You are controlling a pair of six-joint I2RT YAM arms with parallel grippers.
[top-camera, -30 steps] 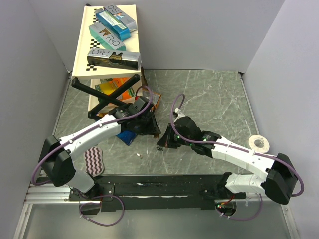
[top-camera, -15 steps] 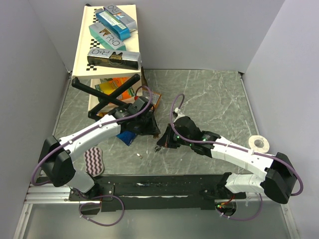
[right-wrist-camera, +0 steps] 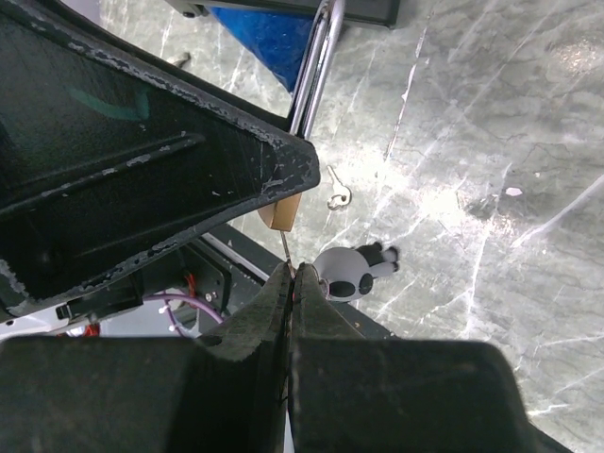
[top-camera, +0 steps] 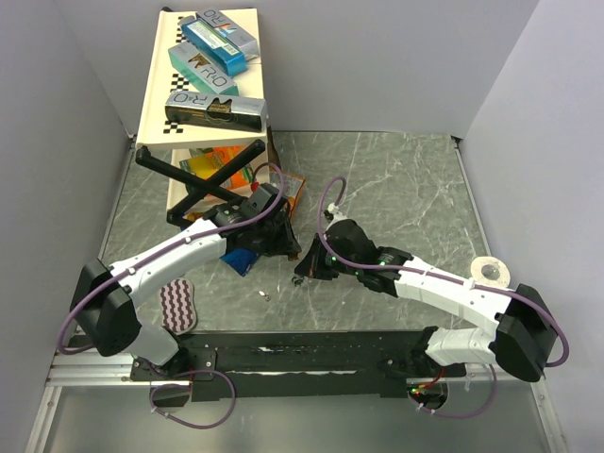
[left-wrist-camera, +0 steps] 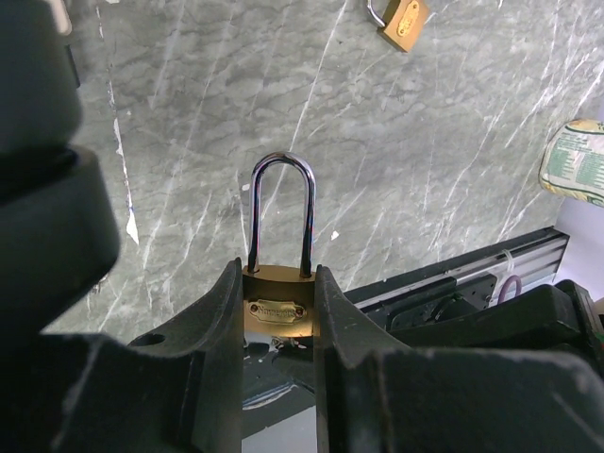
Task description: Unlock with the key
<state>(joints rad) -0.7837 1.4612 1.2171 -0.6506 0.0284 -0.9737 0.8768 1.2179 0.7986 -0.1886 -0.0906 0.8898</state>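
Toward the near edge of the table (right-wrist-camera: 453, 142), the right gripper (right-wrist-camera: 291, 276) is pinched together on the key (right-wrist-camera: 285, 247), whose thin blade points at the brass underside of the padlock (right-wrist-camera: 279, 213). Just beyond, the left gripper (left-wrist-camera: 276, 279) clamps the padlock body, with the shackle (left-wrist-camera: 281, 212) upright and seated. 1 silver bit (right-wrist-camera: 338, 194) lies loose left of both grippers; a 2nd padlock (left-wrist-camera: 400, 19) lies farthest. Done: both grasps and the alignment. Left: insertion (depth not visible), turn, shackle release.
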